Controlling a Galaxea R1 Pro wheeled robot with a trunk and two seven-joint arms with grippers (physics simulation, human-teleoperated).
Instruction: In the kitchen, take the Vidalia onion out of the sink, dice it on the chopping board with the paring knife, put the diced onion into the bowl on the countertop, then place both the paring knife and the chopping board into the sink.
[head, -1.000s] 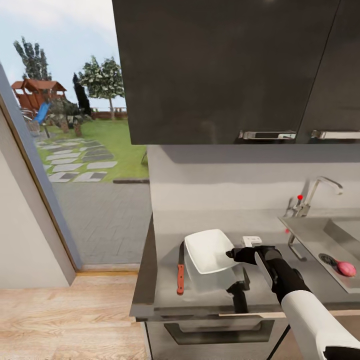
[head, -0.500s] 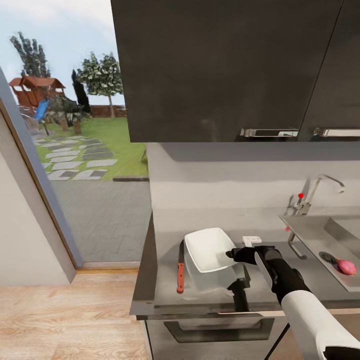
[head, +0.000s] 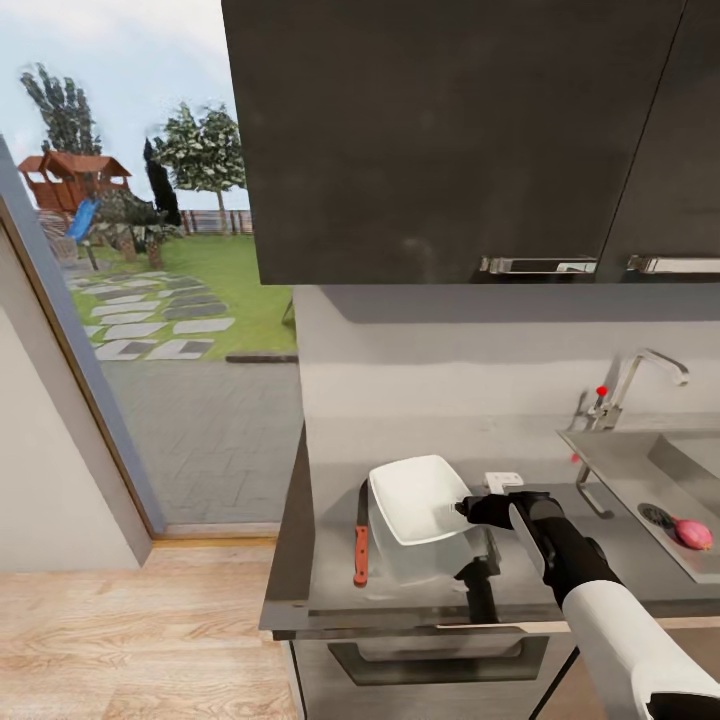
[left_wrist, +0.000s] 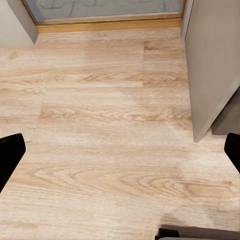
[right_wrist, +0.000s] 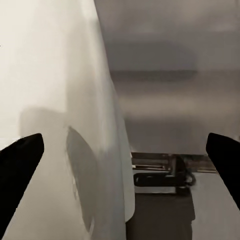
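While the right end effector (head: 470, 508) sits at the bowl's (head: 412, 497) rim, its fingers are spread wide. The wrist view has the thin rim running between them, gripped by neither. Left end effector (left_wrist: 120, 152): also spread wide, empty, hanging over the wood floor (left_wrist: 100, 100).

Positions:
- Bowl: near the table's (head: 330, 590) left end, midway between the front and back edges. A pale patch lies beneath it; cannot tell whether it sits flat or tipped.
- Knife (head: 360, 545): flat on the table just beside the bowl, on the side toward the left end. Its handle points to the front edge.
- Onion (head: 692, 535): in the sink (head: 620, 455) at the table's right end, beside the drain, well apart from the bowl.

Handling, as judged:
- Bowl: glossy white, square with rounded corners, shallow with a thin wall. Likely rigid, light, slick and chippable. Pinch the rim wall squarely, well past the lip.
- Onion: small, round, smooth pinkish skin. It is firm but apt to roll or squirt out, so close across its widest part.
- Knife: slim dark blade with an orange handle, lying low on matte grey. Take it by the handle; little height to grip.
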